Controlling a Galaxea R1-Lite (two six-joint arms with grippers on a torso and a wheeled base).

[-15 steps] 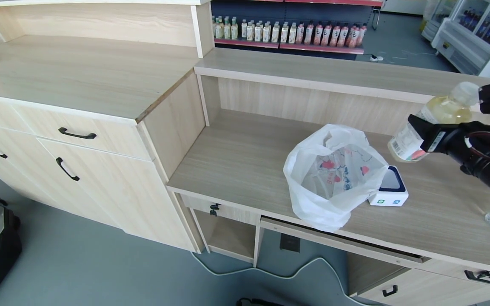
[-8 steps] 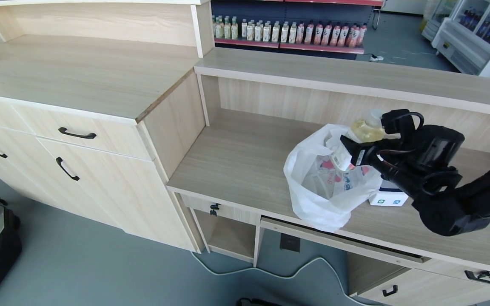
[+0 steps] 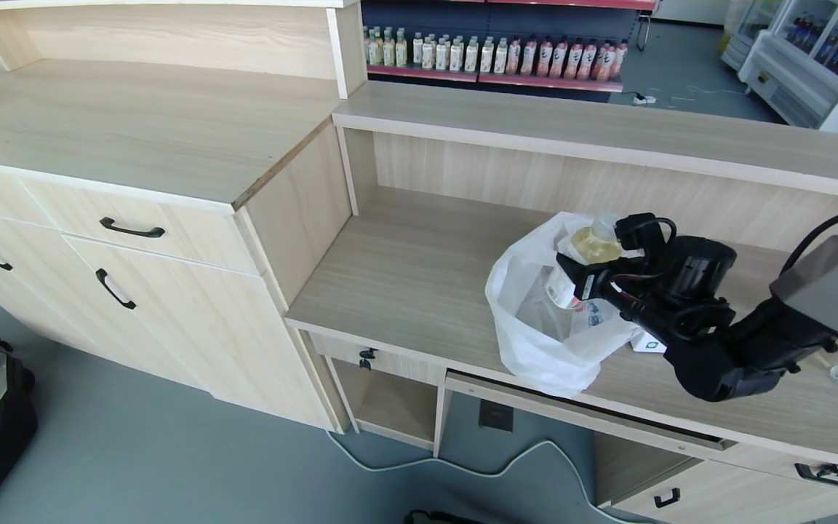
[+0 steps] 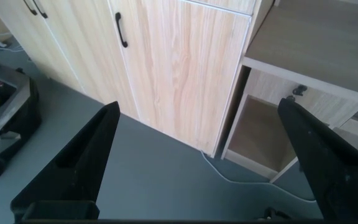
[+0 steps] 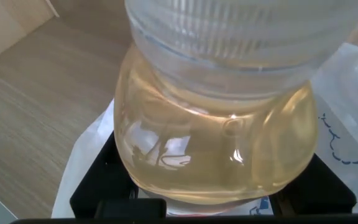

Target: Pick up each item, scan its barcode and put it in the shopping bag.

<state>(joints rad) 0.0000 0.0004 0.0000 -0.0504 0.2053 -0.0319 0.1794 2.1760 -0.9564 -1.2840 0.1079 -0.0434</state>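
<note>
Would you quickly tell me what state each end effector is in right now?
Left end effector: open, holding nothing.
Right end effector: closed on the bottle, over the shopping bag.

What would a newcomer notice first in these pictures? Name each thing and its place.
The right gripper grips a bottle of yellow drink, tilted at the open mouth of the white shopping bag on the wooden counter. Behind the counter, rows of bottles line a red shelf.

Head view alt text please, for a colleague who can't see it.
The right gripper holds a clear plastic bottle of yellow drink, tilted, at the open mouth of a white plastic shopping bag on the light wooden counter.
</note>
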